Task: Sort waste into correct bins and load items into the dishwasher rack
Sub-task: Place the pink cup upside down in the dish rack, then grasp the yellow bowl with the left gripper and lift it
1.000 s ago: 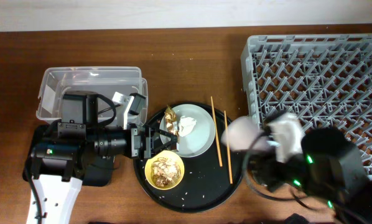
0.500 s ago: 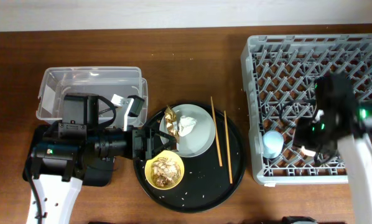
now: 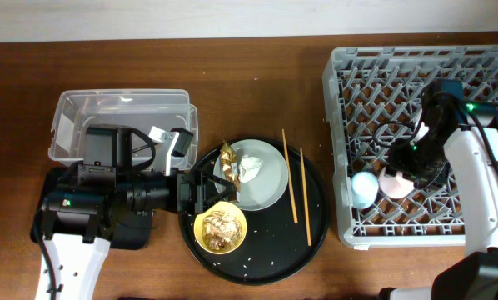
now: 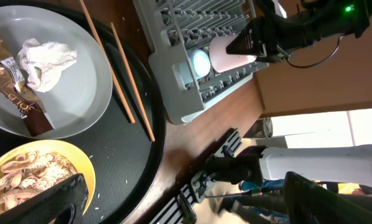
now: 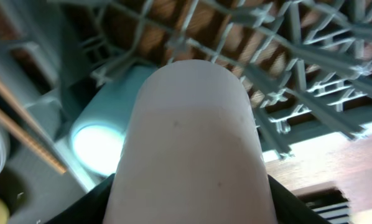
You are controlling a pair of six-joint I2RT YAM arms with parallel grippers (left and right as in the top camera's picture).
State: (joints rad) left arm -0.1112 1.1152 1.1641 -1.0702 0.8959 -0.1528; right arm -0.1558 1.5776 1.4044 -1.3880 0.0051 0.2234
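Right fingers [image 5: 284, 205] clamp pink cup [image 3: 395, 181], moved beside blue cup [image 3: 363, 188] in rack [image 3: 415, 62]; left fingers [image 4: 55, 202] apart.

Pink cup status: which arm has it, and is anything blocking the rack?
Right gripper shut on pink cup, down at rack. Blue cup close beside it, tight. Left gripper open, empty, over round tray.

Dark brown wood-grain table [image 3: 257, 92]; pale cream strip [image 3: 232, 17] along far edge; soft, even light

No legible text, brand or number was noted anywhere; gold foil wrapper [image 4: 18, 99] bore small printed marks, too blurred to read.
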